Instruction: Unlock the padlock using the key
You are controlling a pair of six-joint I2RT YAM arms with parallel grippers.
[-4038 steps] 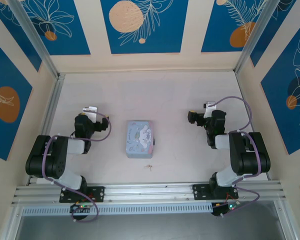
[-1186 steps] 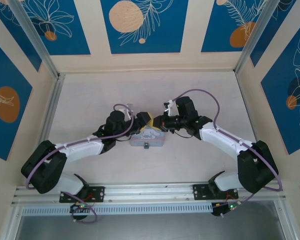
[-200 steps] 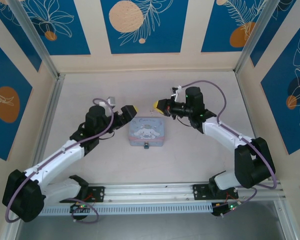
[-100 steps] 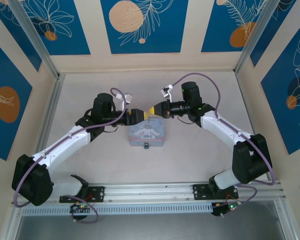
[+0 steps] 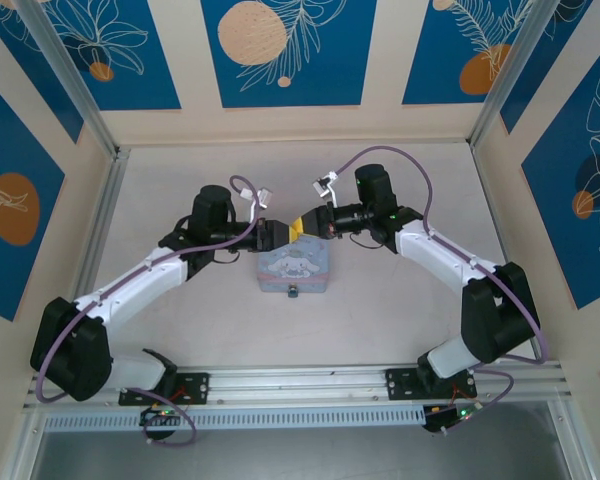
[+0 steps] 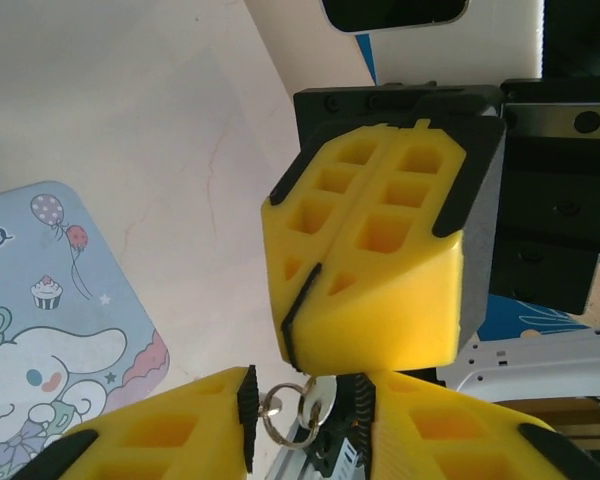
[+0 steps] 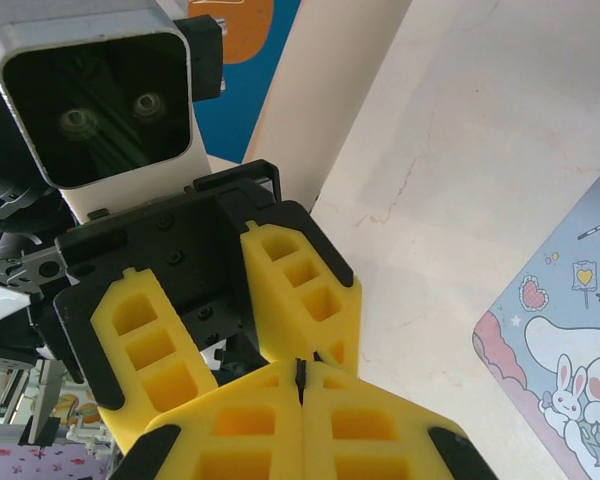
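Silvery key point(image 6: 316, 398) within parted left gripper point(image 6: 306, 400), closed right gripper point(image 6: 298, 310) just beside

The tin point(image 5: 293, 268) sits in the middle of the table point(image 5: 380, 320), with the padlock point(image 5: 293, 292) at its near edge. Over the tin's far edge the left gripper point(image 5: 283, 233) and the right gripper point(image 5: 300, 227) meet tip to tip, each reaching in from its own side. In the left wrist view a small ring point(image 6: 283, 414) sits between the left gripper's fingers, just beneath the right gripper's tip.
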